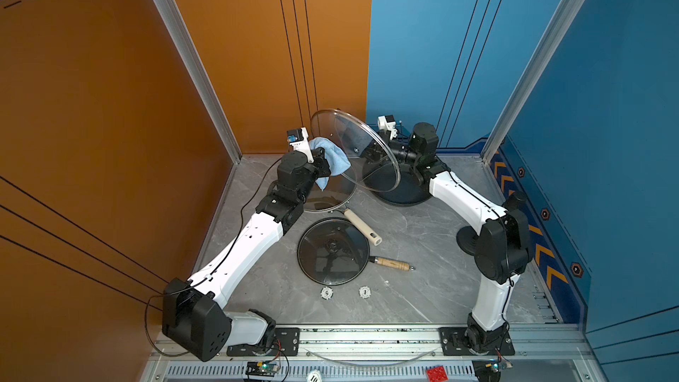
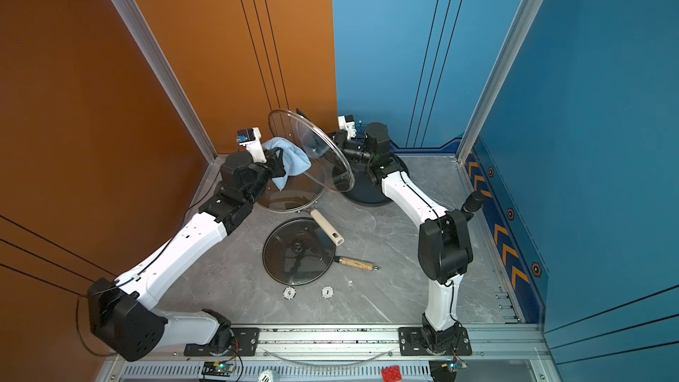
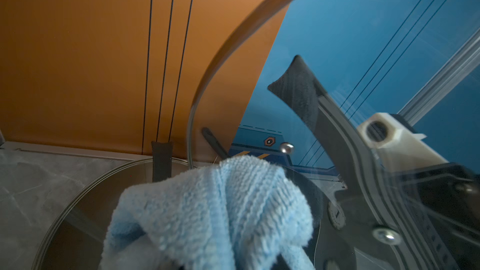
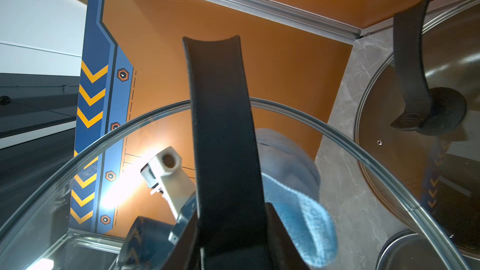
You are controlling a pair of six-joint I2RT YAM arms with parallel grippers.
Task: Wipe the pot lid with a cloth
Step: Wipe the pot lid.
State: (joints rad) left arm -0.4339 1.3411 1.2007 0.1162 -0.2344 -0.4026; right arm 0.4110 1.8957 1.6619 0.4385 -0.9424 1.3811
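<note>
Now left gripper (image 1: 323, 168) clamps the cloth (image 1: 332, 158) beside the tilted pot lid (image 1: 338, 130) gripped by right gripper (image 2: 338, 140).

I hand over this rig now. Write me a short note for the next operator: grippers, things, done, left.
Left gripper: shut on the light-blue cloth.
Right gripper: shut on the black handle of the glass lid, held tilted above the table.
The cloth is at the lid's underside; contact unclear.
Done: cloth and lid picked up and brought together.
Left: wipe the glass, then probably set lid and cloth down. How much is wiped cannot be told.
</note>
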